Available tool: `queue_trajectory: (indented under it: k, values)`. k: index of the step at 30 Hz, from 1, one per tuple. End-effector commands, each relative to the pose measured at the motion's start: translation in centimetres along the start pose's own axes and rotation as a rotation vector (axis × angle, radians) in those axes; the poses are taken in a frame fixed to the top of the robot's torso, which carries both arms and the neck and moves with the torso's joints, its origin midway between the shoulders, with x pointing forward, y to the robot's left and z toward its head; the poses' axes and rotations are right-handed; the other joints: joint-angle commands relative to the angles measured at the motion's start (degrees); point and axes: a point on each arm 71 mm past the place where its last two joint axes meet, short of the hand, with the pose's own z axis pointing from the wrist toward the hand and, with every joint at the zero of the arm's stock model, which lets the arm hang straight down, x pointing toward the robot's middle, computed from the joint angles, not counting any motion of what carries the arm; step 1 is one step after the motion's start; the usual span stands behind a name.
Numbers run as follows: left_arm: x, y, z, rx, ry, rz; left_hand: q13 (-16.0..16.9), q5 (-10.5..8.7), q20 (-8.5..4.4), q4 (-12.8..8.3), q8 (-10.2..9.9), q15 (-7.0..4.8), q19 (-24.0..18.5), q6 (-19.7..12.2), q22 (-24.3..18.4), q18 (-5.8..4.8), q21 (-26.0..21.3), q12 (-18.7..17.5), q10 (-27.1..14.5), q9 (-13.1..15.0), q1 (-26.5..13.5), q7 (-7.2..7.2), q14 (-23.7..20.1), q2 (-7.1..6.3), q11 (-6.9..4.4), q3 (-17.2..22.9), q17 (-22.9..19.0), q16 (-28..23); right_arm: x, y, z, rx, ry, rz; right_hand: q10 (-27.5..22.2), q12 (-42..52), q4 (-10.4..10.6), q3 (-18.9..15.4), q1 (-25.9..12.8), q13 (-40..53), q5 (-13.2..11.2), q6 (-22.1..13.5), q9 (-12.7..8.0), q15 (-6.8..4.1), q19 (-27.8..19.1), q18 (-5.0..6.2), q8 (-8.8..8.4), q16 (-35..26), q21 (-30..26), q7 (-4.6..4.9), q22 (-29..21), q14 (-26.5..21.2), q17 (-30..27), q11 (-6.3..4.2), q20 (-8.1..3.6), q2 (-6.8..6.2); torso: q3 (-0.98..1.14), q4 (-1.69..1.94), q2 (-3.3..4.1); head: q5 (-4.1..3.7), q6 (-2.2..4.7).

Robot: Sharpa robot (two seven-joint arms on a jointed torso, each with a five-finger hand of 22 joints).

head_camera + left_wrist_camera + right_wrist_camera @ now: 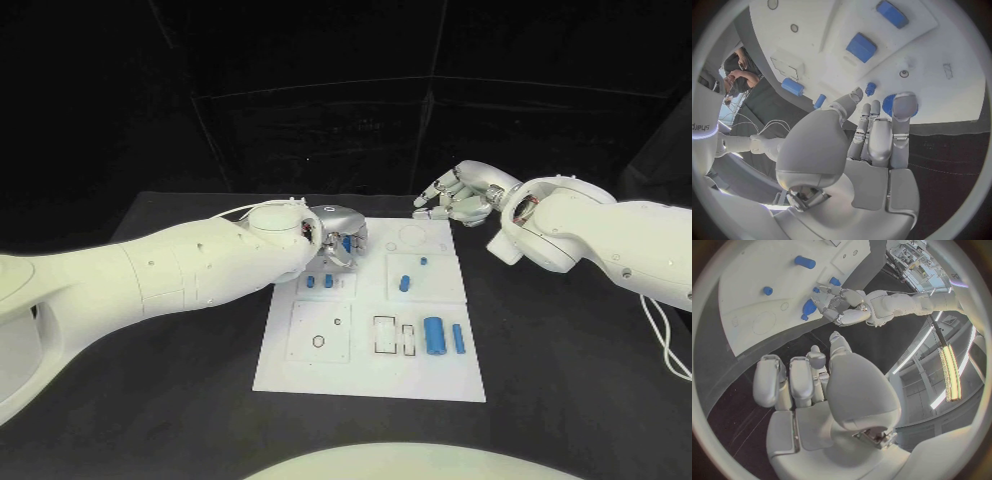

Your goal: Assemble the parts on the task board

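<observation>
1. We see the left robot hand (338, 240) poised over the upper left of the task board (303, 372), its fingertips (903, 102) closing round a round blue part (889, 105). We judge the hold slight: the part could slip and roll across the board.
2. Two short blue pegs (319, 283) stand just beside that robot hand. As we read it, a careless descent could knock them over.
3. Two long blue cylinders (447, 338) lie at the board's lower right, and a further blue part (407, 281) sits mid-board. A jolt to the board could shift them.
4. The right robot hand (459, 197) hovers off the board's top right corner over the black counter (577, 350), fingers curled and holding nothing. Any sweep inward risks meeting the left robot hand.
</observation>
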Motion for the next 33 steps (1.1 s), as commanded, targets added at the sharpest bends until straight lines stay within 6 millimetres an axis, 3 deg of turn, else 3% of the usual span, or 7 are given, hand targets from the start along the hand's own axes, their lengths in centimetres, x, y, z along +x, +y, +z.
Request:
queue_trajectory:
  k: [1,14,22,33]
  values:
    - [0.32,0.17,0.04,-0.013,0.049,0.018,-0.17,-0.17,0.07,-0.02,-0.27,-0.33,0.59,0.39,0.30,-0.59,0.40,-0.24,0.61,-0.13,0.30,0.06,0.99,0.21,-0.05,0.12,-0.25,-0.29,-0.07,0.19,0.05,-0.011,-0.007,-0.002,-0.40,-0.24,-0.04,-0.25,0.13,-0.04,0.33,-0.03,-0.07,-0.42,-0.24,0.60,0.22,-0.09,-0.17,-0.17,0.05,0.94,0.06,0.00,0.08,0.58,0.00,0.02,-0.02,0.09,-0.02]
    - [0.65,0.35,0.14,-0.019,0.067,0.018,-0.83,-0.16,-0.05,0.07,-0.63,-0.43,0.97,1.06,1.20,-0.75,1.18,-0.56,1.45,-0.57,0.33,-0.03,0.98,0.58,-0.18,0.38,-0.78,-0.45,-0.02,0.26,0.06,-0.012,-0.006,-0.002,-0.40,-0.24,-0.04,-0.25,0.13,-0.04,0.33,-0.03,-0.07,-0.42,-0.24,0.60,0.22,-0.09,-0.17,-0.17,0.05,0.94,0.06,0.00,0.08,0.58,0.00,0.06,0.05,0.01,0.03]
    - [0.71,0.30,0.30,-0.020,0.068,0.018,-1.76,-0.16,-0.29,0.04,-1.13,-0.74,1.06,2.09,1.74,-0.80,1.57,-1.06,2.98,-1.13,0.68,-0.36,1.02,1.38,-0.57,1.30,-1.01,-0.36,0.01,0.29,0.09,-0.013,-0.005,-0.002,-0.40,-0.23,-0.04,-0.25,0.13,-0.04,0.33,-0.03,-0.07,-0.42,-0.24,0.60,0.22,-0.09,-0.17,-0.17,0.05,0.94,0.06,0.00,0.08,0.58,0.04,0.01,0.02,-0.01,-0.30]
    - [0.79,0.50,0.38,-0.030,0.064,0.018,-2.81,-0.15,-0.75,-1.19,-1.28,-1.20,1.45,4.39,3.30,-1.03,2.86,-1.62,6.17,-1.52,3.29,-0.43,1.11,4.24,-1.08,4.78,-1.10,-0.09,0.06,0.36,0.15,-0.015,-0.005,-0.002,-0.25,-0.04,-0.04,-0.25,0.22,0.15,0.43,0.04,-0.06,-0.43,-0.21,0.60,0.30,-0.04,-0.17,-0.18,0.08,0.99,0.17,-0.01,0.08,0.75,0.02,0.00,-0.07,0.05,-0.41]
